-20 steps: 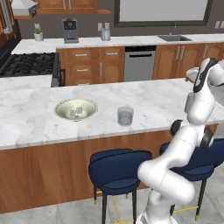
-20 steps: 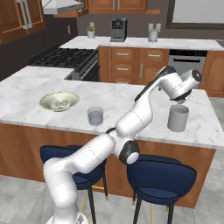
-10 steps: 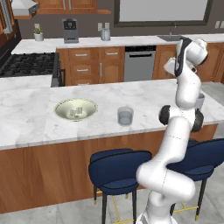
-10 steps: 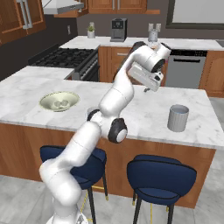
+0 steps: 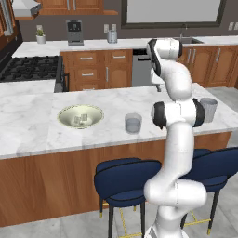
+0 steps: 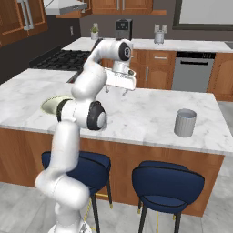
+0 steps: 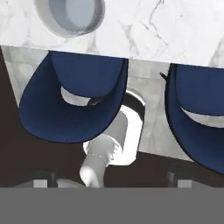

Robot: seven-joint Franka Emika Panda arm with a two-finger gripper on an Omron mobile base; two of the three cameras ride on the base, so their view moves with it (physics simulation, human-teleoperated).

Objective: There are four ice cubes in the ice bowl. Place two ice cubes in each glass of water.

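Observation:
The ice bowl (image 5: 80,116), wide and cream-green, sits on the marble island with pale ice cubes (image 5: 81,119) inside it. One glass of water (image 5: 133,123) stands to its right. The other glass (image 5: 208,109) stands near the island's right end, also seen as the grey tumbler (image 6: 185,123). My gripper (image 6: 115,92) hangs open and empty above the counter, between the bowl and the right-hand glass, fingers (image 6: 124,93) pointing down. In the right base view my arm hides most of the bowl (image 6: 51,103). The hand view looks down on one glass (image 7: 70,15) at the counter's edge.
Two blue stools (image 5: 126,178) (image 6: 164,182) stand in front of the island. Behind it run a stove (image 5: 28,69), wooden cabinets, a dishwasher (image 6: 193,70) and a back counter with a coffee machine (image 5: 74,32).
The arm has swung left from over the right-hand glass to above the middle of the island. The jaws stayed open and empty. Bowl and glasses have not moved.

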